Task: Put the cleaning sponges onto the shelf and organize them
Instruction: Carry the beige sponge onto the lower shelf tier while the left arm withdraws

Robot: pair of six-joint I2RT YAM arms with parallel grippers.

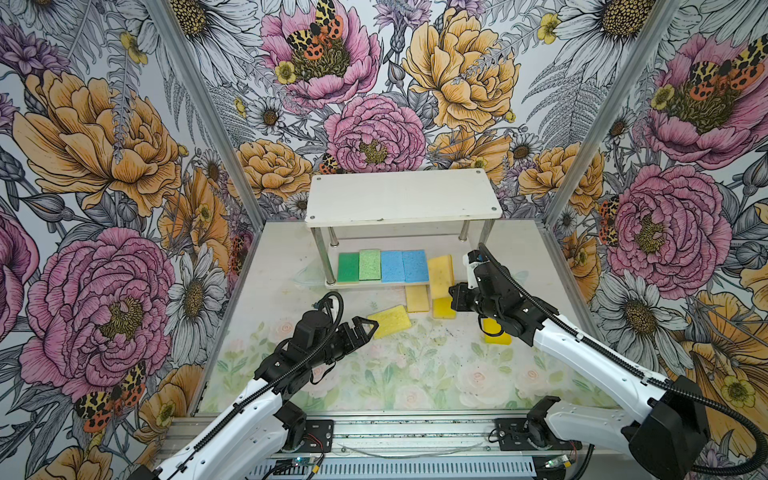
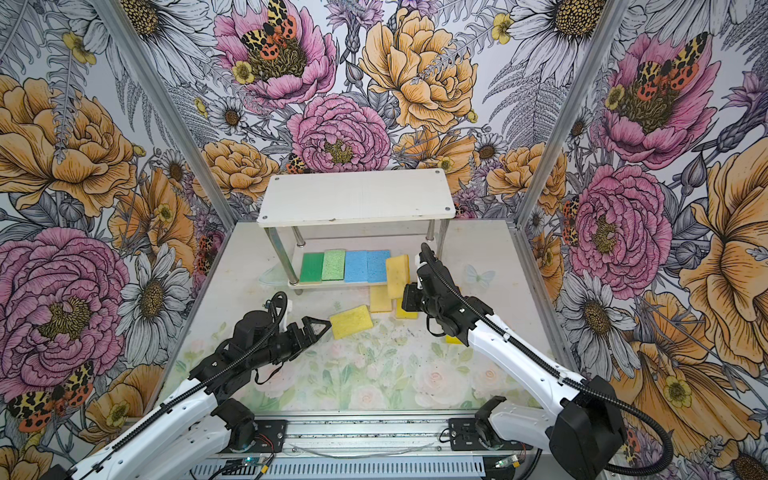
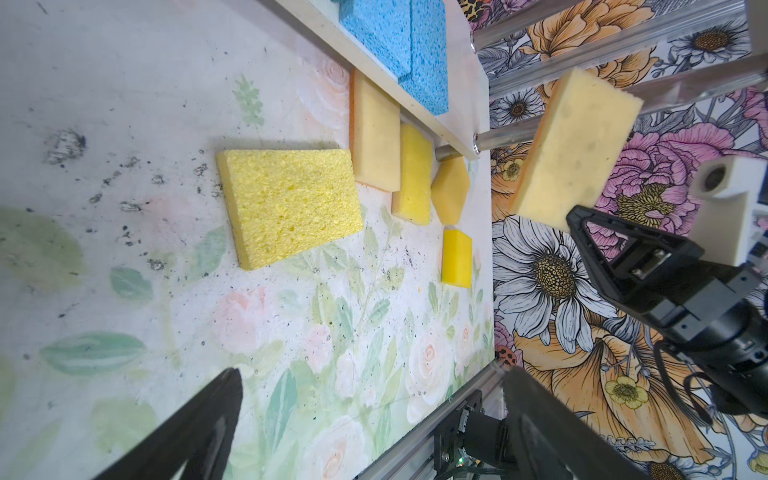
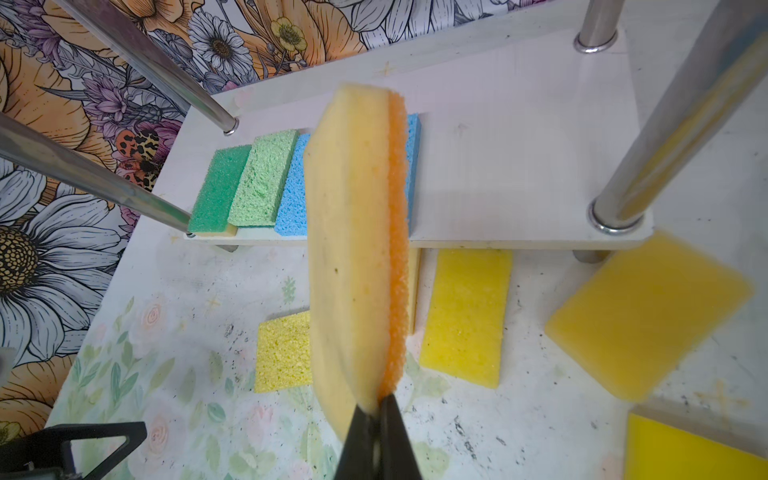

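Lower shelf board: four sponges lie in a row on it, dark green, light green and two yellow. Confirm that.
One colour is wrong. The last two in the row are light blue sponges, not yellow, as a top view shows. The rest holds: the dark green sponge and light green sponge complete a row of four on the lower shelf board.

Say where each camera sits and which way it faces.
Both top views: high over the near edge, looking down at the shelf; left arm and right arm show.
Left wrist: on the left arm, facing the loose yellow sponge; its open fingers show, plus the right gripper.
Right wrist: on the right arm, facing the shelf's lower board; its tips pinch the tan sponge.
Shared: both wrist views show the blue sponges.
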